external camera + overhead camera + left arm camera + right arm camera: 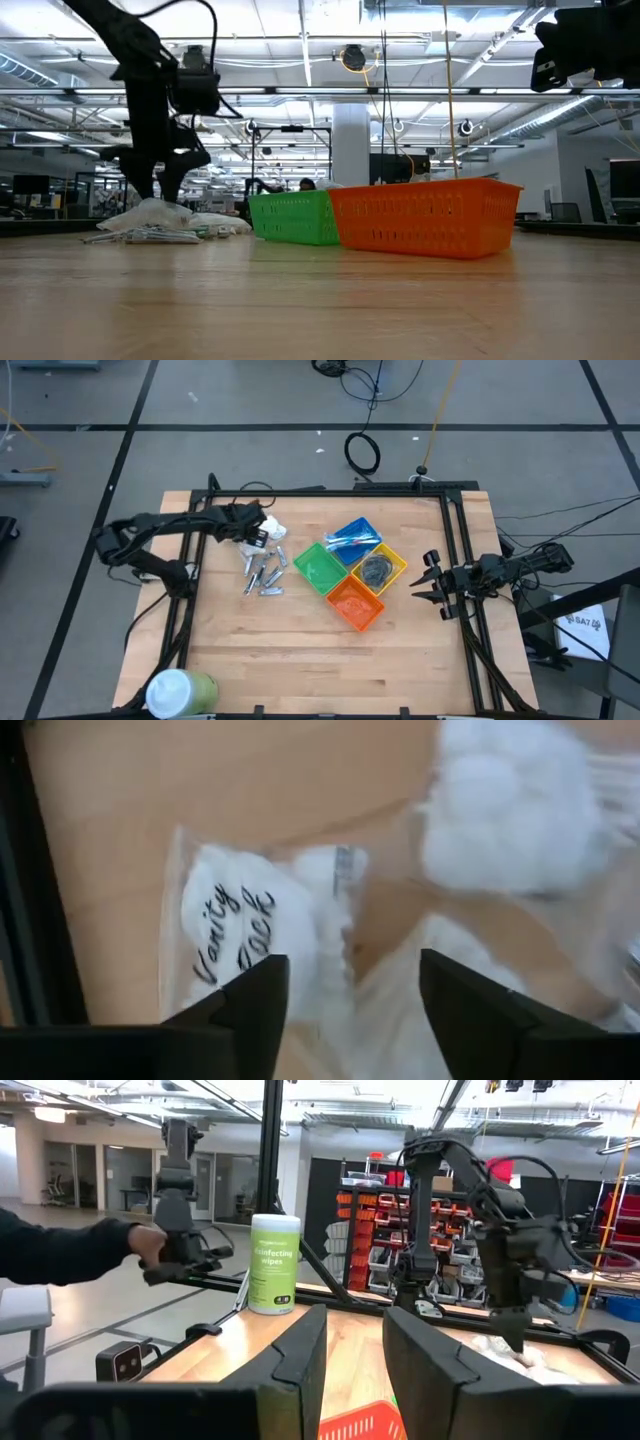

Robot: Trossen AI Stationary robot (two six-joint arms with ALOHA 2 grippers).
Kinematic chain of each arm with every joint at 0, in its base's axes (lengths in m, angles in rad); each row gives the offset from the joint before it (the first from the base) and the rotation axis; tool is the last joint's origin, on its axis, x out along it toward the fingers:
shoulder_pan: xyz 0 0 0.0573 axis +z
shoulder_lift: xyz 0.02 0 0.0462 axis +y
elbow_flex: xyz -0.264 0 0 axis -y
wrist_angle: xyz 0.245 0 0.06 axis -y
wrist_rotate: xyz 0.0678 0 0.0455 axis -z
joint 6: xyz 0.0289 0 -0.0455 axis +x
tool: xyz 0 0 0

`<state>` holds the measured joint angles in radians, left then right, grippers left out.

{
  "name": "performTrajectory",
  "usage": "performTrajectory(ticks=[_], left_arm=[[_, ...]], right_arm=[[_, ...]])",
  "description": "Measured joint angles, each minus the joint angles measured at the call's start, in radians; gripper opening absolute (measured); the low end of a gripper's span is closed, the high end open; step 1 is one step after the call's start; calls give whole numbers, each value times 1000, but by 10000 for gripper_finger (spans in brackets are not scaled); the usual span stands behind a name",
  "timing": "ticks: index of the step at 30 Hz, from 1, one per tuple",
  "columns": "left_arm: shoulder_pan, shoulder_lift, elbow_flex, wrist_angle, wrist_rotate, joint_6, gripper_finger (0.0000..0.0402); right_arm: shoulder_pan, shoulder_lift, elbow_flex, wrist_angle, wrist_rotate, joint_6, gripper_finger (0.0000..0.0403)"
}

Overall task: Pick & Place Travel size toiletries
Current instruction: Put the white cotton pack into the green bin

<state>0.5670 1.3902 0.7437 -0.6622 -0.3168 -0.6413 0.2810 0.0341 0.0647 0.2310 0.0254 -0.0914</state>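
White lumpy packets (270, 528) sat at the far-left part of the table (300, 650), with the left claw (256, 538) right over them. Left wrist view: fingers (250, 1005) spread apart, a clear packet marked "Vanity Pack" (240, 935) lay under the gap, nothing pinched. A second puffy white packet (510, 805) lay just beside it. Low view showed the left claw (165, 170) down at the white pile, tips about at packet height; couldn't tell whether they touched.

Silver metal pieces (262, 572) were scattered loose on the table just beside the packets, between them and the green bin (318, 567). Four bins touched in a diamond cluster at table centre: blue bin (353, 536) held blue-and-white sticks, yellow bin (377, 567) held dark grey wads, green bin and orange bin (353, 603) showed no contents from above.

Right claw (432, 582) was parked at the table's right edge, well apart from the bins, fingers (300, 1355) slightly parted with nothing between them.

Green-and-white wipes cylinder (180, 690) stood at the near-left corner. A person's sleeve and hand (145, 1240) showed beyond the table in the right wrist view.
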Motion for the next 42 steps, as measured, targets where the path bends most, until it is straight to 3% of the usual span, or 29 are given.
performTrajectory(ticks=[7, 13, 20, 30, 37, 42], left_arm=[[75, 55, 0, 43, -49, 1, 282], [91, 68, -1, 35, -49, 3, 276], [85, 71, -1, 11, -42, -17, 206], [84, 71, -1, 9, -41, 2, 19], [81, 60, -1, 38, -55, 113, 1], [28, -36, -1, 78, -67, 136, 0]], right_arm=[[0, 0, 0, 1, 0, 0, 91], [0, 0, 0, 0, 0, 0, 91], [0, 0, 0, 0, 0, 0, 91], [0, 0, 0, 0, 0, 0, 91], [0, 0, 0, 0, 0, 0, 91], [0, 0, 0, 0, 0, 0, 91]])
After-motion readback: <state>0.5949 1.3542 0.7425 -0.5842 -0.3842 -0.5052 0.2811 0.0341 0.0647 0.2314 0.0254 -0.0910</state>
